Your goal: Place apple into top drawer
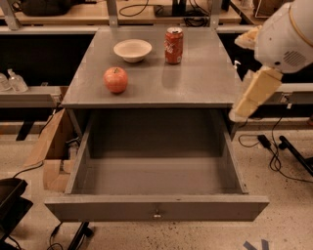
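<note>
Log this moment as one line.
apple on cabinet top, front left | top drawer open | gripper at cabinet's right edge, apart from apple | bowl, red soda can at back

You see a speckled pale floor [288, 215] around the grey table [200, 83], with black cables [268, 146] trailing at right and a blue tape mark [257, 245] near the bottom edge. A cardboard box [49, 146] sits left of the table, and a wooden bench [73, 13] runs behind. Your gripper [239, 114] hangs at right, just beside the table's edge.
</note>
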`<state>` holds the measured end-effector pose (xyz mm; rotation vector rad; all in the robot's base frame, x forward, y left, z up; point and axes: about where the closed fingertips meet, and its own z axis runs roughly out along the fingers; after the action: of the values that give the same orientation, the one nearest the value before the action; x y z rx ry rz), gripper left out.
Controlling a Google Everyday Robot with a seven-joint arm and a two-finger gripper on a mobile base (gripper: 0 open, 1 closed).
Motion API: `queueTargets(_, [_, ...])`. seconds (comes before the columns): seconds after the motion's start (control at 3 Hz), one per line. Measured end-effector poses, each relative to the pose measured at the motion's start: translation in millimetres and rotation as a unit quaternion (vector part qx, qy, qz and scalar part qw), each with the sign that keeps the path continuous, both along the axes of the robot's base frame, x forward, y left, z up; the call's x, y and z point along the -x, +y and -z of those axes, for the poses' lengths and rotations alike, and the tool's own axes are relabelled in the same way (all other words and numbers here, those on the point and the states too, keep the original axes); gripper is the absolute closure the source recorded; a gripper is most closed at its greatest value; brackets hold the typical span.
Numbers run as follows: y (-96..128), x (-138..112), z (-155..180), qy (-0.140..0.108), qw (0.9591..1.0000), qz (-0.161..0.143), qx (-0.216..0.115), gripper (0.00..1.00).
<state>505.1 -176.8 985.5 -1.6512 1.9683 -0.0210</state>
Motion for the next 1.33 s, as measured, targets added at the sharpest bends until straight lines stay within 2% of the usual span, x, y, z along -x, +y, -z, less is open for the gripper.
queueTargets(0.33, [43.0, -58.2, -18.6, -0.049, 0.9929, -0.023, -0.106, 0.00])
queueTargets(0.67, [92.7, -101.4, -18.0, -0.072, 0.9701, -0.052, -0.226, 0.00])
queueTargets(1.0, [142.4, -118.2, -12.6, -0.086, 0.9324, -0.076, -0.343, 0.00])
queueTargets(1.33, [164.4, -115.3, -25.0, -0.088, 0.9211, -0.089, -0.369, 0.00])
